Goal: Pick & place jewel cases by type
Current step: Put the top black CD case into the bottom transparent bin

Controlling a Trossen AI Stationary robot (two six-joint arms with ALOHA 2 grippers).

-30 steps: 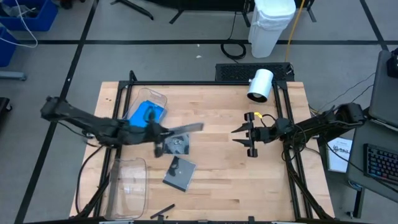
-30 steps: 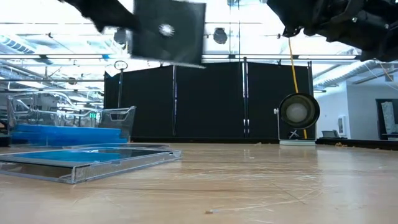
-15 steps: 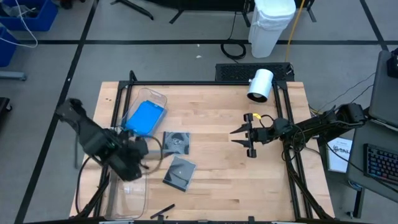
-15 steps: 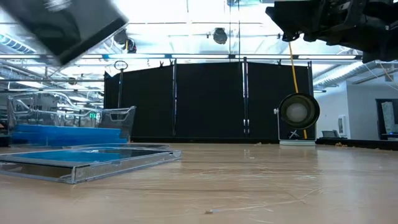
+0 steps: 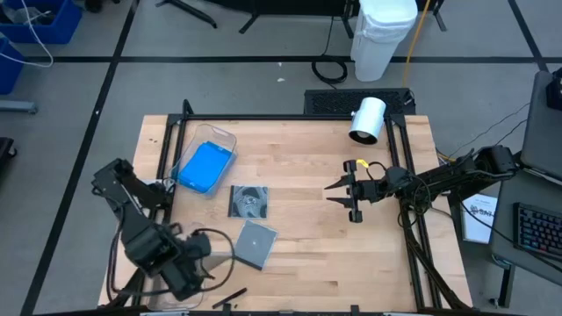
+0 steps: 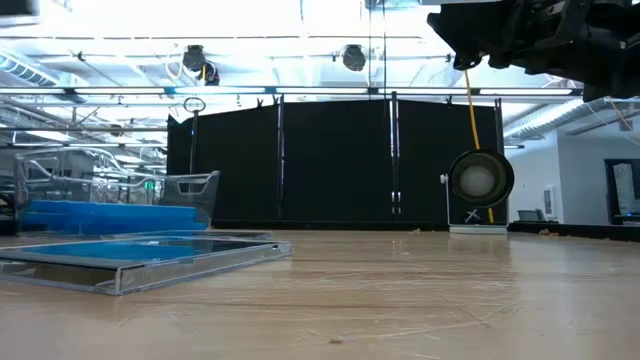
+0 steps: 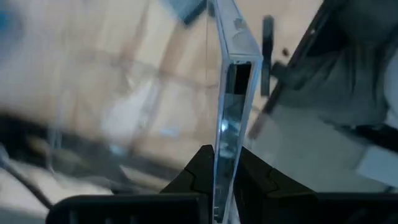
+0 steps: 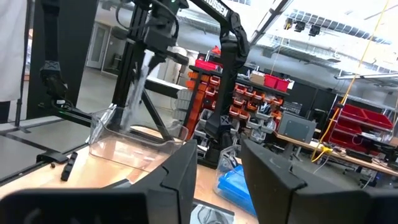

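Two grey jewel cases (image 5: 250,223) lying flat on the table (image 5: 307,263) at centre frame in the high view, one showing a disc (image 5: 248,201), the other just below it, near but apart. A blue case (image 5: 204,167) resting in the clear bin (image 5: 226,139) at upper left of the table. A third clear case (image 7: 229,106) held edge-on, upright, in the left hand (image 7: 216,176), over the lower left corner of the table, above what looks like a second clear bin. Judged thin, light, stiff, smooth-faced and brittle at hinge and corners; best taken by its broad faces at one edge, with modest squeeze. Left hand (image 5: 183,268) nearly shut, pinching that case by its broad faces. Right hand (image 5: 338,197) hanging at right of centre, above the table, fingers partly apart, holding nothing.
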